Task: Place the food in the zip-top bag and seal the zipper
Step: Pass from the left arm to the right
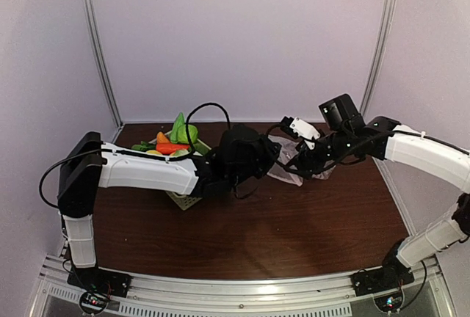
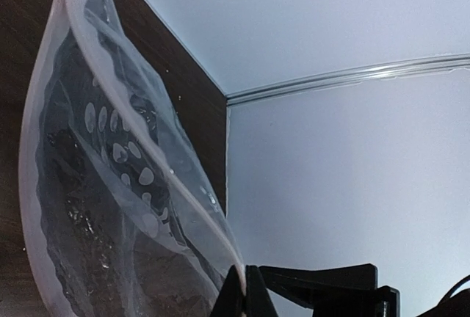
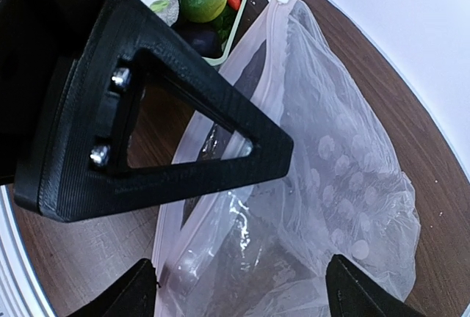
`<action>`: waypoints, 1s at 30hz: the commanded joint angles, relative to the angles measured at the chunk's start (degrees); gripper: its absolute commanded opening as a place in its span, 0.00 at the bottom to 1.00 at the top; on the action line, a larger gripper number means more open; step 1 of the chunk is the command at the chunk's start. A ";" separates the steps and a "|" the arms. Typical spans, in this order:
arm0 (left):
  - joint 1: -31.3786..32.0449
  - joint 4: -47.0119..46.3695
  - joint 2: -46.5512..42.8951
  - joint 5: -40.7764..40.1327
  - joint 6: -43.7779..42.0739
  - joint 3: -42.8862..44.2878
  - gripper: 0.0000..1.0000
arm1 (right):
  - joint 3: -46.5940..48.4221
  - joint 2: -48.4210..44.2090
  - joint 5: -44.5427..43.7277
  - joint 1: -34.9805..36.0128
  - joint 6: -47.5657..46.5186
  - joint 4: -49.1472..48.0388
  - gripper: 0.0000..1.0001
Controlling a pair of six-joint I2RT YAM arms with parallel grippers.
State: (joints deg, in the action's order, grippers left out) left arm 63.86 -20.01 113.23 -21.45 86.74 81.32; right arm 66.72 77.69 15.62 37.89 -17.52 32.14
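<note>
Brown table [image 1: 294, 221], pale walls [image 1: 235, 38]; left end effector [image 2: 244, 289] pinching zip-top bag [image 3: 345, 170]; right end effector [image 3: 244, 293] spread.

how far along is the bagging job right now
Done: nothing packed; the food sits in the basket and the zip-top bag looks empty. In hand: the left gripper pinches the bag's rim, its mouth gaping, with the right gripper open near it. Left: load the food, then seal the zipper.

Clear zip-top bag [image 3: 330, 185], faint white round dots; zipper [image 3: 270, 42] pale pinkish-white. Green, red-orange and yellow food [image 1: 172, 144]; pale green lattice basket [image 1: 183, 201]. Dark brown woodgrain tabletop [image 1: 294, 221]; pale lilac walls [image 1: 242, 38].
</note>
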 commanded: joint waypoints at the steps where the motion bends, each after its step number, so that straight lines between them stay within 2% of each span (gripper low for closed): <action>1: 0.12 -2.36 0.04 1.00 0.30 -0.12 0.00 | 0.66 0.79 -1.62 0.51 1.33 -1.19 0.80; 4: 0.10 -2.53 0.13 1.46 0.65 -0.11 0.00 | 0.61 1.32 -4.81 0.70 1.36 -1.95 0.79; 6: 0.13 -2.95 0.27 1.80 0.77 -0.04 0.00 | 0.96 2.29 -6.87 0.77 1.48 -2.27 0.73; 13: 0.13 -4.10 0.13 2.74 1.02 -0.85 0.00 | 2.37 2.73 -9.47 0.78 2.77 -3.54 0.38; 17: 0.12 -5.19 -0.26 2.75 1.31 -2.41 0.00 | 2.84 2.74 -9.76 0.72 2.70 -3.29 0.13; 20: 0.08 -6.77 -1.09 2.65 -0.72 -3.76 0.32 | 2.55 2.20 -10.23 0.63 2.67 -3.17 0.06; 21: -0.03 -6.77 -1.82 2.64 -1.60 -4.37 0.38 | 2.46 2.08 -10.22 0.48 2.43 -2.95 0.03; 24: -0.63 -7.14 -5.62 3.40 -8.45 -7.35 0.48 | 1.58 1.52 -10.64 -0.25 2.32 -3.36 0.00; 27: -0.89 -2.74 -12.37 3.38 -16.96 -11.07 0.53 | 1.24 1.58 -9.52 -1.57 2.56 -3.69 0.00; 30: -1.36 2.67 -19.81 5.97 -31.15 -13.93 0.60 | 1.60 1.84 -8.38 -2.68 2.30 -4.10 0.00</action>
State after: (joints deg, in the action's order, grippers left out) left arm 63.44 -21.69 103.63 -17.72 74.26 69.73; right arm 68.03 80.53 7.25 36.80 -15.11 29.41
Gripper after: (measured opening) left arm 0.559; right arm 0.004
